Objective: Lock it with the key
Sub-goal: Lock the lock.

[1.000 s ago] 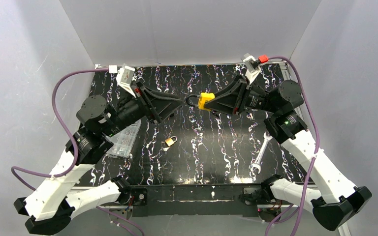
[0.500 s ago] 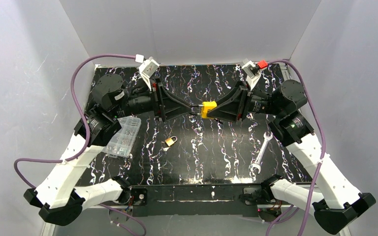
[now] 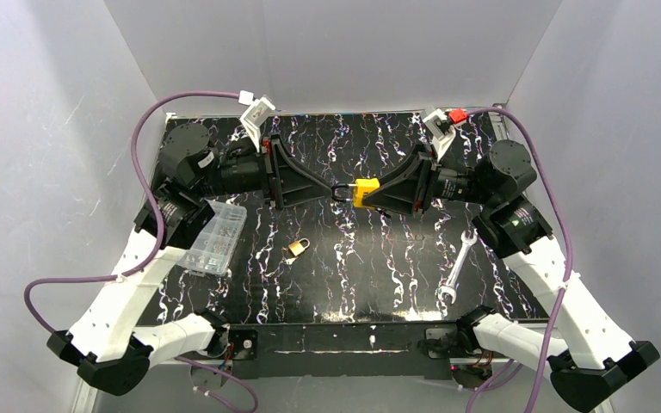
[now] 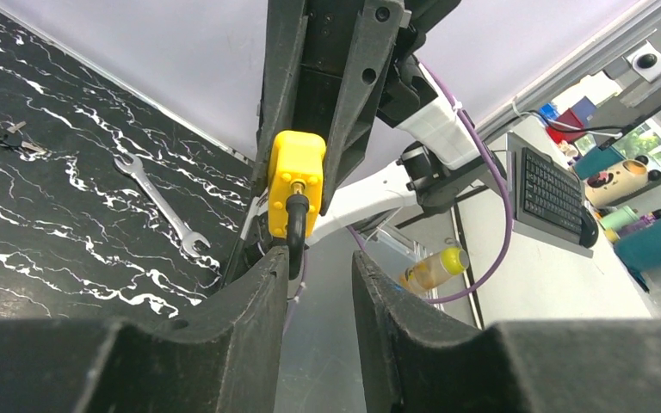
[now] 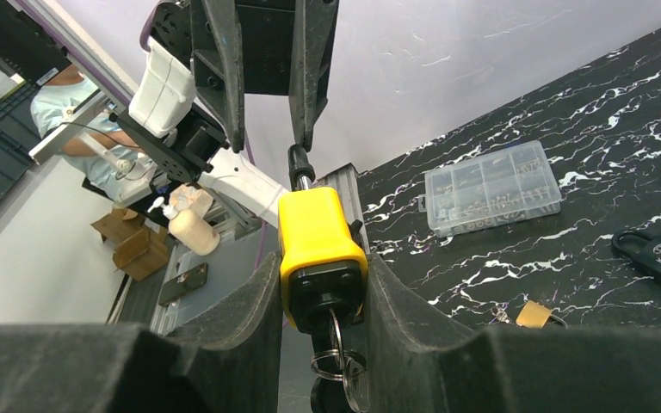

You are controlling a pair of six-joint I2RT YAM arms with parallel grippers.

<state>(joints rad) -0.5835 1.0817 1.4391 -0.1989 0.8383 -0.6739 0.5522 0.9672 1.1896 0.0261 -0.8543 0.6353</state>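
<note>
Padlock [image 5: 318, 237], yellow, is sitting clamped in your right tool [image 5: 320, 277]; left tool [image 4: 318, 268] is standing open astride the shackle [image 4: 295, 225]. Centre it, squeeze, then push straight in.

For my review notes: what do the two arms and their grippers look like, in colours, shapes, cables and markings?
Both arms have white shell links, left arm and right arm, with black cylindrical joints. A purple cable loops along each. The left gripper and right gripper are black, wedge-shaped, with two long fingers; a red tab marks the right wrist.
</note>
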